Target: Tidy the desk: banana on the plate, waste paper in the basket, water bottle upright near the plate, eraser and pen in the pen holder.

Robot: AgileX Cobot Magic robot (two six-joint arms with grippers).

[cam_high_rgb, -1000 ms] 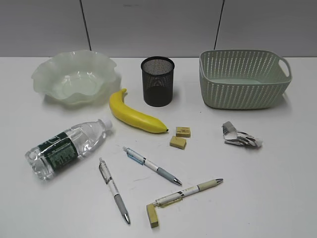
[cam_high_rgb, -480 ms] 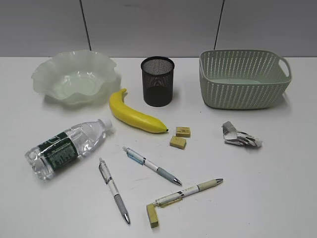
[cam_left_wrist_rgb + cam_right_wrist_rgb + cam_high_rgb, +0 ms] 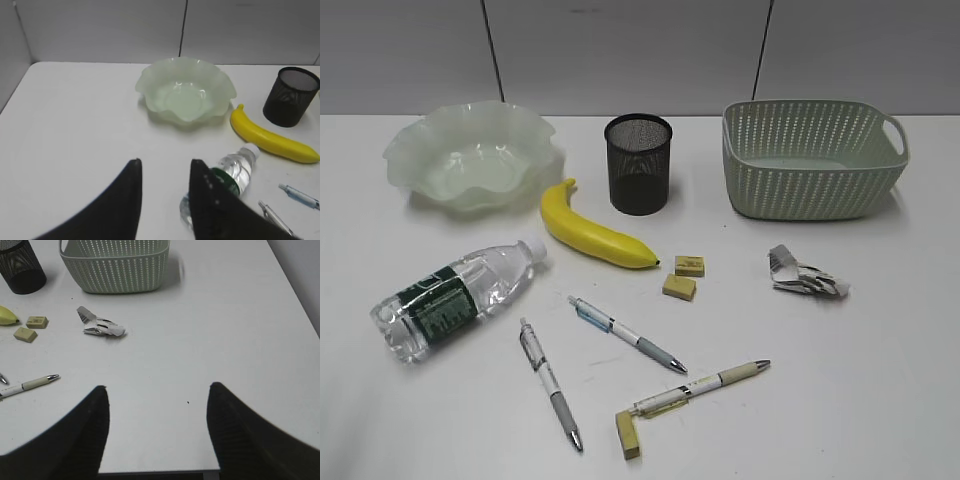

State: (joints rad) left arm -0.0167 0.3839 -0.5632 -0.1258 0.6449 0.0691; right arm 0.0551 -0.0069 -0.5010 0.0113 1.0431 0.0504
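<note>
Nothing is sorted yet — both arms are hanging back, off the exterior view. The left gripper [image 3: 165,172] is standing partly open and empty, with the water bottle [image 3: 227,175] lying on its side just right of its jaws. I judge the bottle or the banana [image 3: 595,232] comes first. The right gripper [image 3: 156,395] is gaping wide — the waste paper [image 3: 100,325] is sitting well ahead.
</note>
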